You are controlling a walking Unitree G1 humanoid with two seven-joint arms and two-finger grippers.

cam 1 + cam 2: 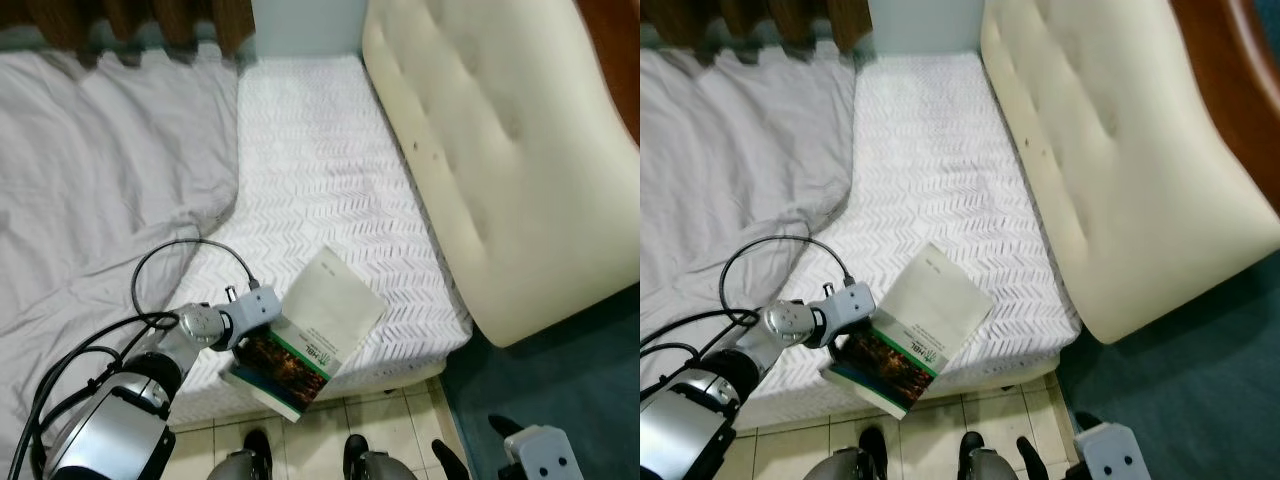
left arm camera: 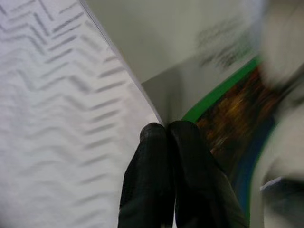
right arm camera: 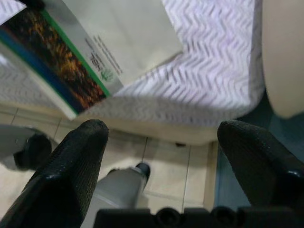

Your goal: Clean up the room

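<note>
A book (image 1: 312, 335) with a pale upper cover, a green stripe and a dark photo lies tilted at the near corner of the white mattress (image 1: 320, 170), overhanging its edge. My left gripper (image 2: 165, 129) is shut on the book's (image 2: 199, 71) near-left edge, its two black fingers pressed together there. In the eye views the left wrist (image 1: 250, 310) sits just left of the book. My right gripper (image 3: 164, 133) hangs open low on the right, over the floor, with the book (image 3: 80, 57) and mattress corner ahead of it.
A rumpled grey sheet (image 1: 100, 170) covers the left of the bed. A cream padded headboard (image 1: 500, 150) stands along the right. Beige floor tiles (image 1: 330, 425) and my feet (image 1: 255, 445) are below, teal carpet (image 1: 560, 380) at right, brown curtain (image 1: 140, 25) behind.
</note>
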